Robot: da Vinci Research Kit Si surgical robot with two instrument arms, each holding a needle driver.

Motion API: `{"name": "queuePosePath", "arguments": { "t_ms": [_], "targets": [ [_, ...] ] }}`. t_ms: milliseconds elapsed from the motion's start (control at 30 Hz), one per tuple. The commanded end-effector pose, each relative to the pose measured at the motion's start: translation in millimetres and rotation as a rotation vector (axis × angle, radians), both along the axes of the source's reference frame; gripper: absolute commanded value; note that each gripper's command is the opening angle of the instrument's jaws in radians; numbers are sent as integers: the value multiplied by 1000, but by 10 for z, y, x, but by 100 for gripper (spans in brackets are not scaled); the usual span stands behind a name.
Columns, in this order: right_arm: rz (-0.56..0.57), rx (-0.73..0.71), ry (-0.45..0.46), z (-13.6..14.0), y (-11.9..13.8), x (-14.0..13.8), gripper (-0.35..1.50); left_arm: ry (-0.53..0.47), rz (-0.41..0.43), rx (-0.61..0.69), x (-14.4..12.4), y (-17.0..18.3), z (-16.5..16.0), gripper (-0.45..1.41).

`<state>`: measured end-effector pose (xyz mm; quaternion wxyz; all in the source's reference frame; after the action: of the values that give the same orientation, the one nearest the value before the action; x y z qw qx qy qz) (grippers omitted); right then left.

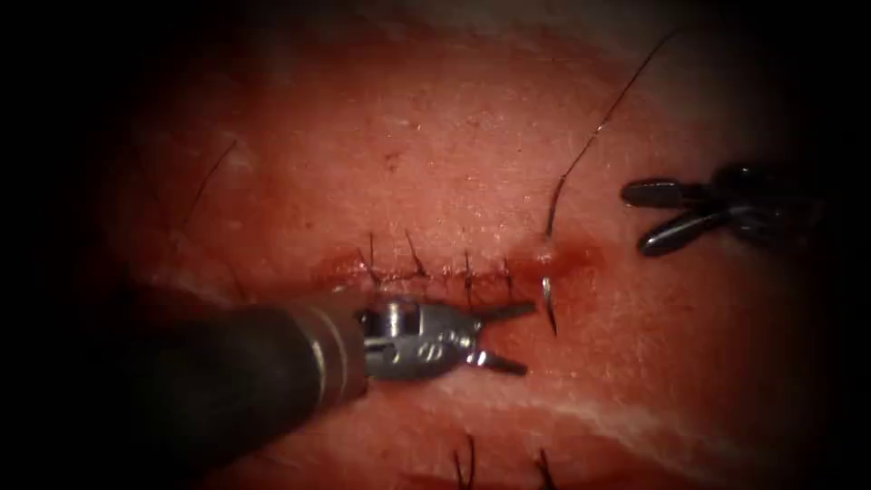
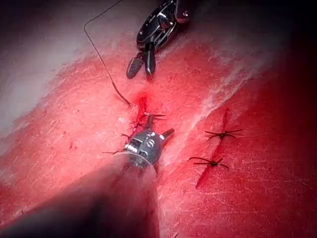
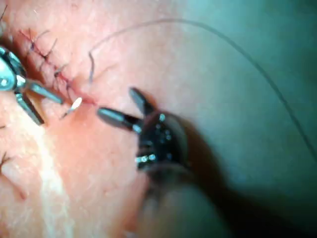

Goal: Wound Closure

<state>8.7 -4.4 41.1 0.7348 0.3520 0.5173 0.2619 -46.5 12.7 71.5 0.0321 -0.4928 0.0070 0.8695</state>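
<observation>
Curved needle: set in the tissue at the right end of the stitched cut, its tip standing out below the cut, its thread trailing up and away above it. Left tool: jaws spread, empty, just left of the exposed tip; right tool: jaws spread, empty, well right of the cut. Handling, by judgement: small, stiff, slick steel, liable to swivel, best gripped on the body behind the point.

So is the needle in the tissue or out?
In: the needle is partly buried at the cut's right end, tip showing; neither open pincer holds it.
</observation>
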Motion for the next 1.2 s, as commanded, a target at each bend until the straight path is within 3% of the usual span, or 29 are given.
{"name": "queuePosePath", "arguments": {
  "t_ms": [33, 300, 733, 867, 1000, 1067, 1133, 1200],
  "targets": [
    [-2, 3, 0, 10, -13, 2, 96, -5, 6, -21, -8, -3, 5, 20],
    [11, -24, -1, 32, -20, 3, 94, 11, 27, -151, -29, 6, 13, 20],
    [15, -32, -4, 38, -26, 7, 94, 28, 56, -164, -32, 4, 44, 25],
    [20, -33, 0, 39, -27, 10, 94, 28, 53, -160, -34, 9, 42, 10],
    [22, -37, -1, 40, -31, 12, 94, 4, 29, -166, -35, 17, 39, 7],
    [23, -37, -1, 41, -31, 13, 94, -6, 20, -166, -32, 21, 37, -12],
    [23, -37, -1, 40, -31, 13, 94, -11, 18, -167, -29, 23, 37, -45],
    [23, -36, -2, 40, -31, 13, 94, -6, 10, -171, -24, 23, 39, -45]
  ]
}}
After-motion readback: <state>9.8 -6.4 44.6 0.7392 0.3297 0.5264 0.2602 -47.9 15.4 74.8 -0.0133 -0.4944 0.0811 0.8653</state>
